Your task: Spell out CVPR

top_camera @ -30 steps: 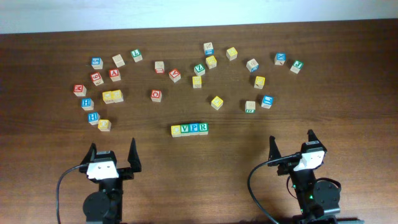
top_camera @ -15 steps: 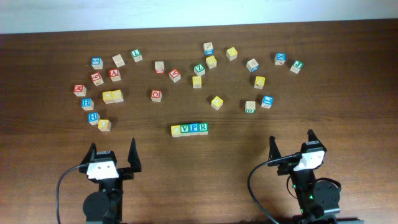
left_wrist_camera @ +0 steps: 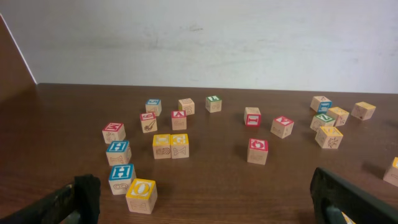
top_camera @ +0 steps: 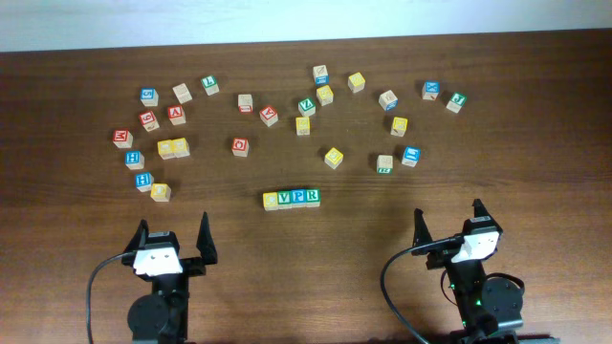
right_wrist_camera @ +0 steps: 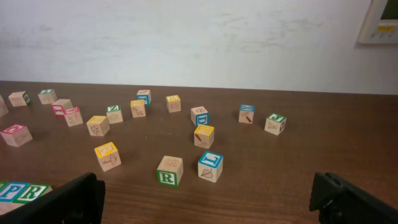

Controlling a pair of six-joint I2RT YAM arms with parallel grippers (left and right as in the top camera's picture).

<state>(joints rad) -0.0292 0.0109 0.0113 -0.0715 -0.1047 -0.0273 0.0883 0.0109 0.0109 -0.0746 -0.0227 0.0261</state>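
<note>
Near the middle of the dark brown wooden worktop [top_camera: 535, 143], a short row of four wooden letter cubes [top_camera: 291, 199] sits side against side. At its left end is a yellow-edged cube [top_camera: 271, 201], its letter too small to read from above, followed by a green V cube [top_camera: 284, 199], a blue P cube [top_camera: 298, 198] and a green R cube [top_camera: 312, 196]. The row lies between the two arms and a little beyond them, touched by neither. Past it, toward the white wall [left_wrist_camera: 199, 37], the other loose wooden cubes are strewn in a wide band, edged in red, blue, green and yellow. Closest to the row are a red-edged cube [top_camera: 240, 146] up to its left and a yellow cube [top_camera: 333, 158] up to its right, both apart from it. Out on the left, a pair of yellow cubes [top_camera: 173, 148] stand touching each other. The left pincer [top_camera: 174, 229] hangs over the robot's side of the worktop, fingers spread wide with nothing between them. The right pincer [top_camera: 448, 215] is likewise spread and empty, well away from every cube.
</note>
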